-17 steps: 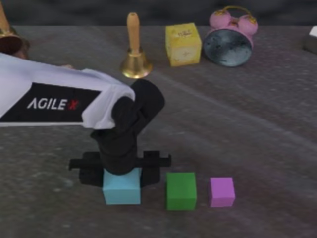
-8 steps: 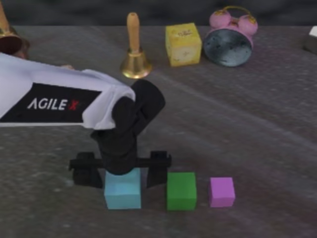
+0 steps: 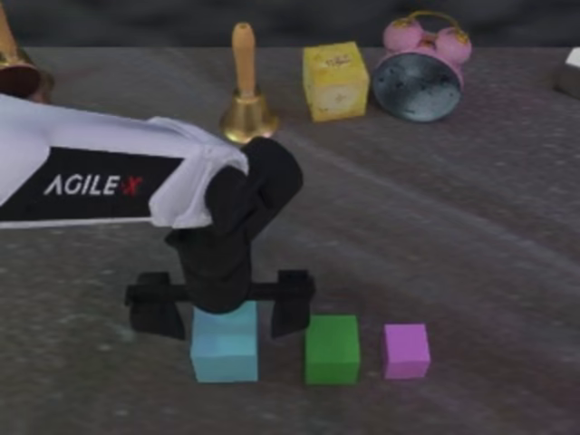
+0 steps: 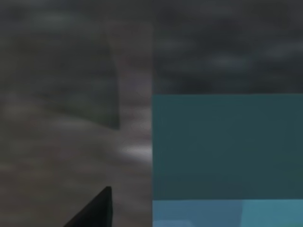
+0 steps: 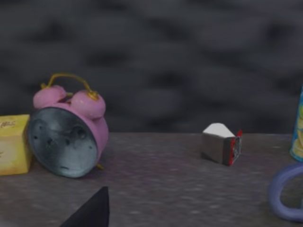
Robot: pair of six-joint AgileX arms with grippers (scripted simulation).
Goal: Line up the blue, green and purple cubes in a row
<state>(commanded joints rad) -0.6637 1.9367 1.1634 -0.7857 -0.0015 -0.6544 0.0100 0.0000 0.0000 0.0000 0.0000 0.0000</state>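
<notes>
The blue cube [image 3: 224,353], the green cube [image 3: 332,349] and the purple cube [image 3: 406,351] sit side by side near the table's front edge, blue at the left and purple at the right, with small gaps between them. My left gripper [image 3: 223,313] hovers over the blue cube's far edge, open. Its fingers [image 3: 154,313] stand wide of the cube on either side, apart from it. The blue cube [image 4: 227,151] fills much of the left wrist view. My right gripper [image 5: 156,223] is parked out of the top view, open; one finger [image 5: 94,210] shows over bare table.
Along the back stand a brass bell [image 3: 246,109], a yellow cube [image 3: 335,82] and a pink alarm clock [image 3: 419,77]. A second bell [image 3: 18,77] is at the far left and a small box [image 3: 571,77] at the right edge. The white left arm [image 3: 91,186] spans the left half.
The left gripper's fingers have spread away from the blue cube, letting it go on the table. The gripper has lifted slightly. The green and purple cubes have not moved.
</notes>
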